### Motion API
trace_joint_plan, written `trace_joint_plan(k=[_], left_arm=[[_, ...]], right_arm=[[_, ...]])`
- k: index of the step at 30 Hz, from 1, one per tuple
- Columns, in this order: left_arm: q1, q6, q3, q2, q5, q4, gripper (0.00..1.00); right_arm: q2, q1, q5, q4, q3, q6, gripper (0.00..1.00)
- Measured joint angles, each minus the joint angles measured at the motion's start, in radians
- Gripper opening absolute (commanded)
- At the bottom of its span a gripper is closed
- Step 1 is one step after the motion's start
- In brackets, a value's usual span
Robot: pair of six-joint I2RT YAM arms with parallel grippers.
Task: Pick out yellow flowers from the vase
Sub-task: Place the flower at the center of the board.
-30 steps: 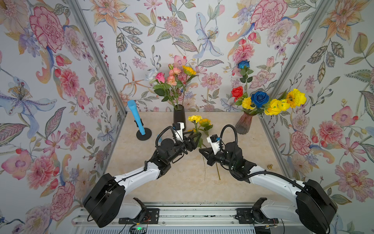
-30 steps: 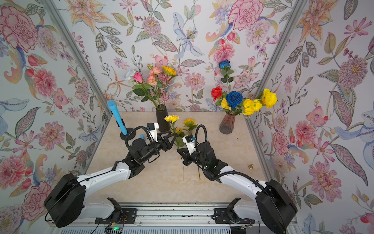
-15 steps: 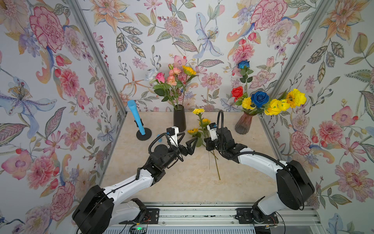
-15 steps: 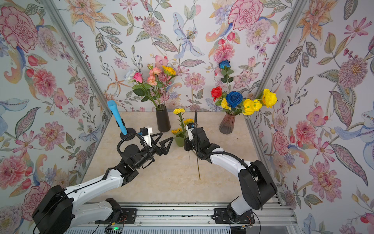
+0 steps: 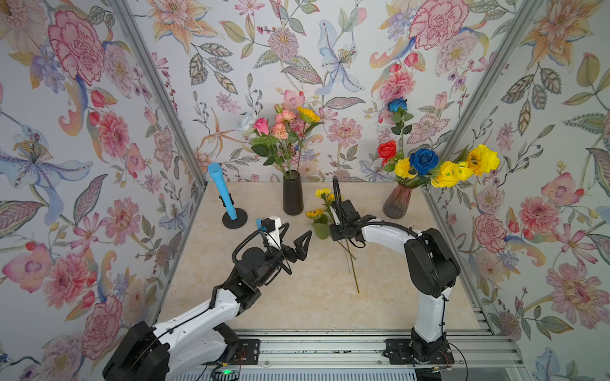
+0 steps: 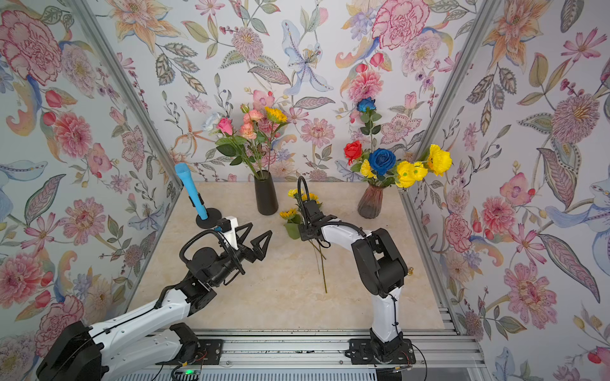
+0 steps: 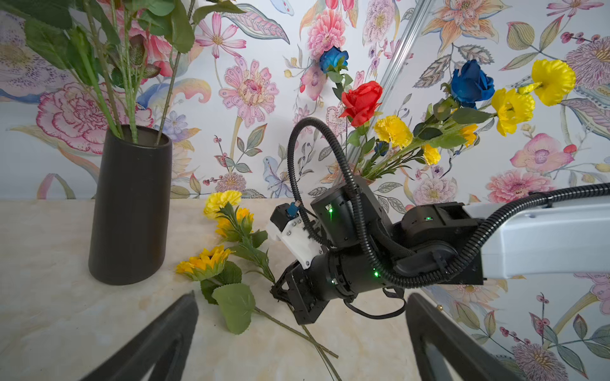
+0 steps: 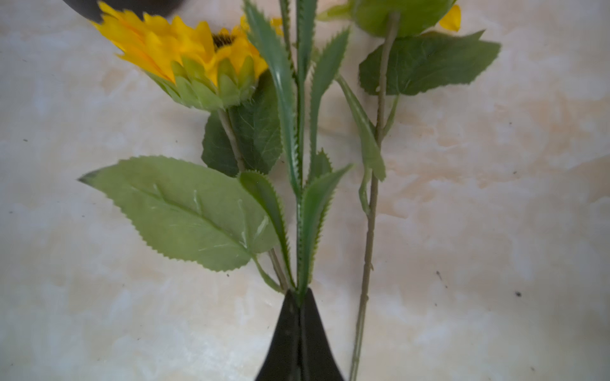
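Left gripper [image 5: 297, 230]: jaws spread wide, empty, over the table [image 5: 290, 303]. Right gripper [image 8: 298, 297]: jaws pinched together on the stem of one of the loose yellow flowers [image 5: 316, 213], which lie flat on the table between the black vase [image 5: 292, 194] and the glass vase [image 5: 397, 204]. More yellow blooms [image 5: 449, 171] stand in the glass vase, and one sunflower [image 5: 308, 114] in the black vase.

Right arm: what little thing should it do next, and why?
Probably open the right end effector and let go. It is shut on the stem of a yellow flower that looks to be lying on the table beside the sunflower, so this one seems done.
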State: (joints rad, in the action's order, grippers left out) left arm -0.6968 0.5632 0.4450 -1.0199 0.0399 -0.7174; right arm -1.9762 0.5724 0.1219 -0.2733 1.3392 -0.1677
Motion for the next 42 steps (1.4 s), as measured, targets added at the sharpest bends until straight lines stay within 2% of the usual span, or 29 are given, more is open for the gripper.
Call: trace_joint_plan(k=[6,15,22,28,30,37,42], left_arm=[[0.0,-0.011,-0.033,0.006,-0.023,0.0,1.0],[0.0,-0.038,-0.044,0.007,-0.056,-0.001,1.0],[0.0,-0.093,-0.044,0.01,-0.086,-0.001,1.0],[0.0,-0.18,-0.031,-0.027,-0.111,-0.04,1.0],[0.0,-0.231,0.007,-0.075,-0.119,-0.046,1.0],[0.021,-0.444,0.317,-0.331,-0.104,-0.085,1.0],[0.115,-0.505,0.565,-0.525,-0.013,-0.101,1.0]], right_arm=[[-0.036,0.0,0.002,-0.029,0.0,0.0,0.03],[-0.037,0.0,0.002,-0.03,0.002,0.006,0.21],[-0.019,0.0,-0.006,-0.029,0.002,0.003,0.57],[0.089,0.0,-0.019,-0.024,-0.023,-0.009,0.9],[0.149,0.0,-0.026,-0.02,-0.042,-0.021,0.99],[0.362,-0.056,-0.089,0.032,-0.153,-0.072,1.0],[0.489,-0.136,-0.146,0.08,-0.278,-0.131,1.0]])
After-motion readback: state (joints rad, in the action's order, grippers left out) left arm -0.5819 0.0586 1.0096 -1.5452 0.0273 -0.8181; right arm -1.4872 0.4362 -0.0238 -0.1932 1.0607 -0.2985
